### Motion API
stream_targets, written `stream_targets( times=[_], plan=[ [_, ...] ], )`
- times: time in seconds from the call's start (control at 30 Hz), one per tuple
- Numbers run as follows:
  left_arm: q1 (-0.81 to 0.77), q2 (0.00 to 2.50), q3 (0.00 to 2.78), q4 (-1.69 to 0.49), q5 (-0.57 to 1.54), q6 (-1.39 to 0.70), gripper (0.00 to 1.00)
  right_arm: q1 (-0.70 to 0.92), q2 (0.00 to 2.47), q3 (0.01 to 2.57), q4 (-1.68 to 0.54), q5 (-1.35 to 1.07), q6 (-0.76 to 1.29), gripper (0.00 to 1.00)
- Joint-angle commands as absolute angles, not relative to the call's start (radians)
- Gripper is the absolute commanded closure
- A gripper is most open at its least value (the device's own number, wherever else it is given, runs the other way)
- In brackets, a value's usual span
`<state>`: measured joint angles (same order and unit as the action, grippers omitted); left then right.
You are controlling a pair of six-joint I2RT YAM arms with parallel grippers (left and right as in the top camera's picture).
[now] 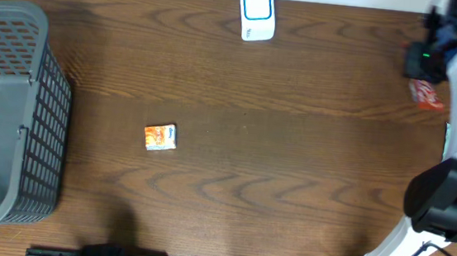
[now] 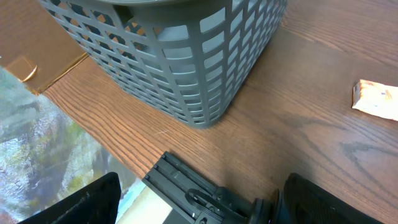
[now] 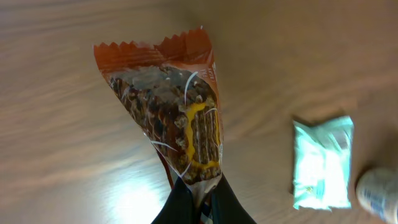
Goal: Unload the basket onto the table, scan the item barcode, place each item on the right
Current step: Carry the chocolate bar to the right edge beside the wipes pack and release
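Observation:
My right gripper [image 3: 200,191] is shut on the end of a snack bar in an orange-red wrapper [image 3: 177,115] with a clear window, which points away from the fingers over the wood table. From overhead this wrapper [image 1: 427,94] lies at the far right under the right gripper [image 1: 424,77]. No barcode shows on it. The white scanner with a blue frame [image 1: 256,13] stands at the back centre. My left gripper [image 2: 202,208] is open and empty, high over the table's front edge beside the basket.
A grey mesh basket [image 1: 14,109] fills the left side and looms in the left wrist view too [image 2: 186,56]. A small orange packet [image 1: 160,137] lies mid-left. A mint-green packet [image 3: 322,163] rests right of the held bar.

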<state>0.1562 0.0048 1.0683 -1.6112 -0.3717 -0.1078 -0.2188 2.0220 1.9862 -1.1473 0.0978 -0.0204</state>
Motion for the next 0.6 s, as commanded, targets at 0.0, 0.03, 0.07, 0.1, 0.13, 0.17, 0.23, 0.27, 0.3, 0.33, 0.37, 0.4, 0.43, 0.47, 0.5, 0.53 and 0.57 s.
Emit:
stream_targets(
  times=[0.0, 0.03, 0.07, 0.1, 0.13, 0.17, 0.23, 0.27, 0.3, 0.33, 0.37, 0.4, 0.43, 0.47, 0.5, 0.53, 0.57],
  plan=[
    [0.16, 0.005, 1.069, -1.689, -0.381, -0.107, 0.16, -0.3, 2.084, 1.923, -1.098, 0.123, 0.117, 0.99],
    [0.16, 0.005, 1.069, -1.689, -0.381, -0.107, 0.16, -0.32, 2.099, 1.905, -1.076, 0.123, 0.119, 0.98],
    [0.16, 0.005, 1.069, -1.689, -0.381, -0.107, 0.16, -0.339, 2.115, 1.885, -1.053, 0.123, 0.119, 0.98],
    [0.16, 0.005, 1.069, -1.689, -0.381, -0.107, 0.16, -0.353, 2.129, 1.869, -1.034, 0.123, 0.118, 0.98],
    [0.16, 0.005, 1.069, -1.689, -0.381, -0.107, 0.16, -0.368, 2.144, 1.848, -1.01, 0.123, 0.118, 0.98],
    [0.16, 0.005, 1.069, -1.689, -0.381, -0.107, 0.16, -0.379, 2.155, 1.831, -0.992, 0.125, 0.118, 0.99],
    [0.16, 0.005, 1.069, -1.689, -0.381, -0.107, 0.16, -0.401, 2.179, 1.8, -0.952, 0.13, 0.115, 0.99],
    [0.16, 0.005, 1.069, -1.689, -0.381, -0.107, 0.16, -0.41, 2.188, 1.789, -0.937, 0.142, 0.115, 0.99],
    [0.16, 0.005, 1.069, -1.689, -0.381, -0.107, 0.16, -0.421, 2.196, 1.78, -0.924, 0.166, 0.116, 0.99],
    [0.16, 0.005, 1.069, -1.689, -0.381, -0.107, 0.16, -0.432, 2.2, 1.774, -0.915, 0.191, 0.116, 0.99],
    [0.16, 0.005, 1.069, -1.689, -0.381, -0.107, 0.16, -0.442, 2.201, 1.771, -0.912, 0.218, 0.117, 0.99],
    [0.16, 0.005, 1.069, -1.689, -0.381, -0.107, 0.16, -0.453, 2.201, 1.771, -0.911, 0.247, 0.117, 0.99],
    [0.16, 0.005, 1.069, -1.689, -0.381, -0.107, 0.16, -0.466, 2.201, 1.771, -0.911, 0.277, 0.116, 0.99],
    [0.16, 0.005, 1.069, -1.689, -0.381, -0.107, 0.16, -0.476, 2.201, 1.771, -0.912, 0.292, 0.116, 0.99],
    [0.16, 0.005, 1.069, -1.689, -0.381, -0.107, 0.16, -0.488, 2.201, 1.771, -0.912, 0.287, 0.115, 0.99],
    [0.16, 0.005, 1.069, -1.689, -0.381, -0.107, 0.16, -0.496, 2.201, 1.772, -0.913, 0.252, 0.115, 0.82],
    [0.16, 0.005, 1.069, -1.689, -0.381, -0.107, 0.16, -0.503, 2.199, 1.777, -0.925, 0.177, 0.115, 0.62]
  ],
)
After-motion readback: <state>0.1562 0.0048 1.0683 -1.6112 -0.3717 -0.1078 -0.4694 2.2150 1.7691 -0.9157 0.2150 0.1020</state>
